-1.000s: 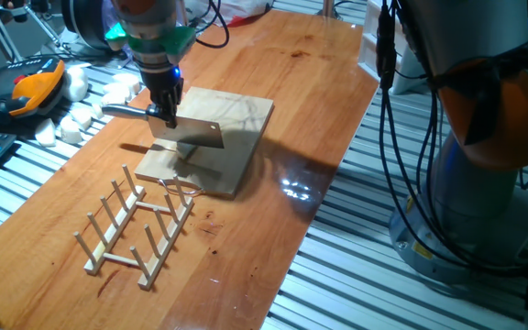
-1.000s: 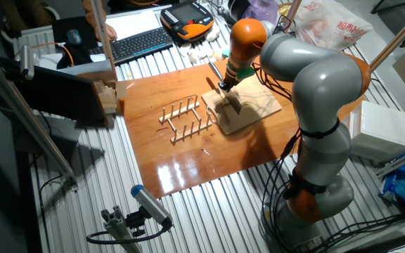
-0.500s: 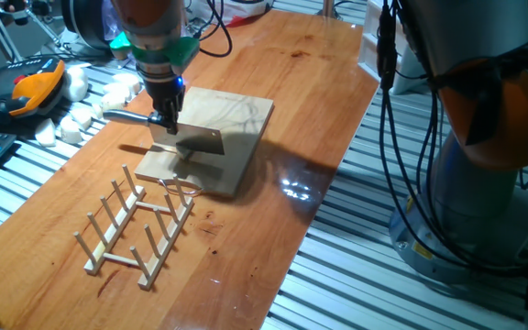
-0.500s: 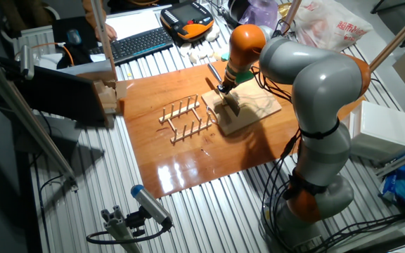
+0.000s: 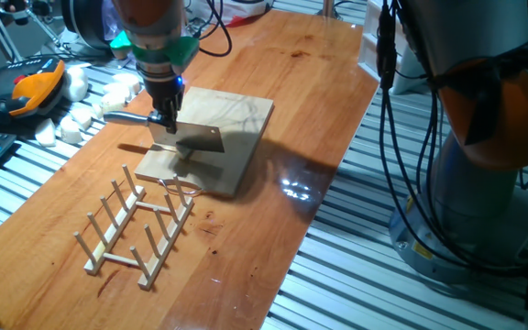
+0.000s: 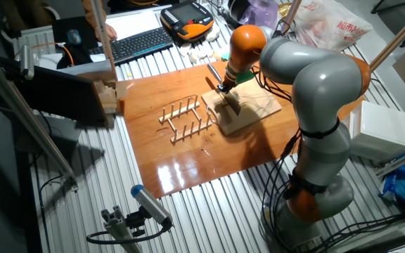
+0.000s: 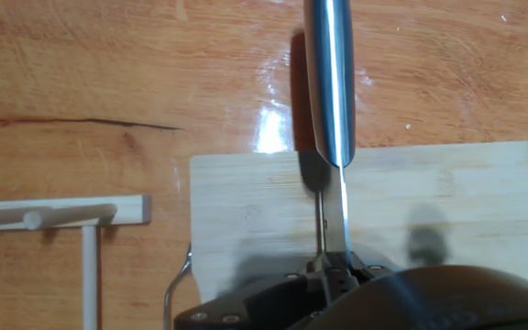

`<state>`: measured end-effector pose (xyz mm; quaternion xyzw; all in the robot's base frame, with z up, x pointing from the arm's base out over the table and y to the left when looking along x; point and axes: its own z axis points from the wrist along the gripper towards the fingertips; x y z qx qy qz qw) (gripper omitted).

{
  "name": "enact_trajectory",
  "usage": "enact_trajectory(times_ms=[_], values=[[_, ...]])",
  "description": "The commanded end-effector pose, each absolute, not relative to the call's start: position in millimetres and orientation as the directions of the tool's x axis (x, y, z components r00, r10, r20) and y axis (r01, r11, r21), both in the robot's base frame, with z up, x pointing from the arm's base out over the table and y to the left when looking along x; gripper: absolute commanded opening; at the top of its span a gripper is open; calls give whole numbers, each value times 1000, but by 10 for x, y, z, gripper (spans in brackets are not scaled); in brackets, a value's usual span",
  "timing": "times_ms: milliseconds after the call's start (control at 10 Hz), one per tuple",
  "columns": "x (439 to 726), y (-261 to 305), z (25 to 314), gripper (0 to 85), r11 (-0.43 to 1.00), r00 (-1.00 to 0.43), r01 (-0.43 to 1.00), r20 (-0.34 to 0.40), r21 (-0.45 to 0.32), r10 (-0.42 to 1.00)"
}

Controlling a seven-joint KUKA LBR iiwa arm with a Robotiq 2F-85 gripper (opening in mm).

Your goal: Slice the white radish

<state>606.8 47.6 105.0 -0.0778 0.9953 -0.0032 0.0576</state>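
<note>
My gripper is shut on a cleaver-style knife where the blade meets the handle, and holds it over the near-left part of the wooden cutting board. The metal handle sticks out to the left. The other fixed view shows the gripper over the board. In the hand view the knife is edge-on, clamped in the gripper, above bare board. The white radish shows in no view; it is hidden or out of view.
A wooden peg rack stands on the table in front of the board, with a thin metal piece between them. A heap of blocky white chunks and an orange pendant lie at the left. The robot's base is at the right.
Between one second and half a second ago the gripper lowered the knife slightly toward the board. Since then nothing has visibly moved.
</note>
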Motion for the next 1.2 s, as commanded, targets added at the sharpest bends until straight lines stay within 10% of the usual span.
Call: enact_trajectory(times_ms=[0,700,1100], values=[[6060,473,1039,0,987,-980,-158,-122,-24,-160],[6004,543,845,0,990,-976,-144,-161,-12,-144],[5977,652,1206,0,994,-987,-113,-110,-8,-113]])
